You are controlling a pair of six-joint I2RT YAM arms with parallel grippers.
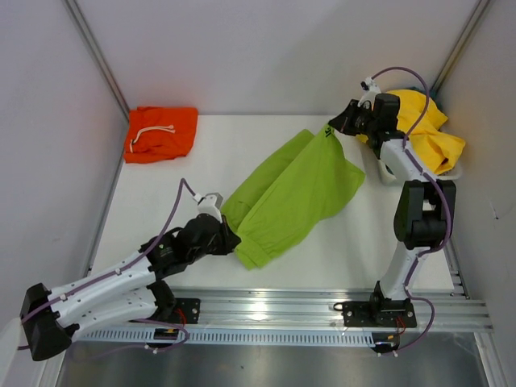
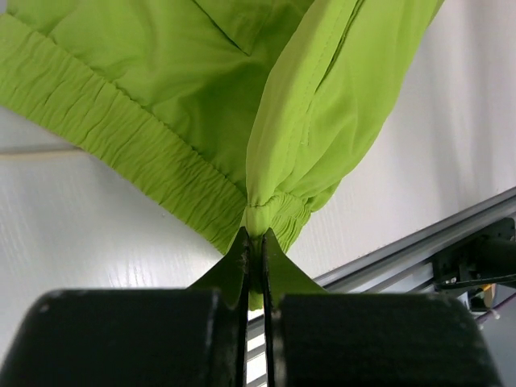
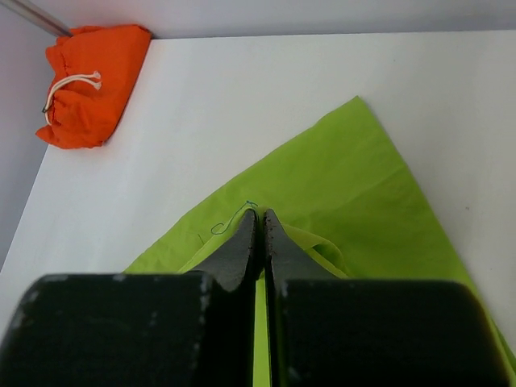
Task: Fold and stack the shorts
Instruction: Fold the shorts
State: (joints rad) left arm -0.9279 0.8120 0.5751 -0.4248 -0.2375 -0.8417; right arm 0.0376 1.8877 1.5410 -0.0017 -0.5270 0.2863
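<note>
Yellow shorts [image 1: 442, 143], at 2 o'clock in the top view: partly hidden behind the right arm [image 1: 399, 157]; full outline not visible. Lime green shorts [image 1: 294, 193]: dark logo [image 1: 329, 133] too small to read. The left wrist view cuts them off at 12 o'clock and the right wrist view at 5 o'clock, where the right hand [image 3: 260, 222] covers the pinched edge.

Lime green shorts [image 1: 294, 193], small dark logo; orange shorts [image 1: 161, 133], white drawstring [image 1: 153, 135]; yellow shorts [image 1: 427, 129]; white table [image 1: 201, 161].
</note>
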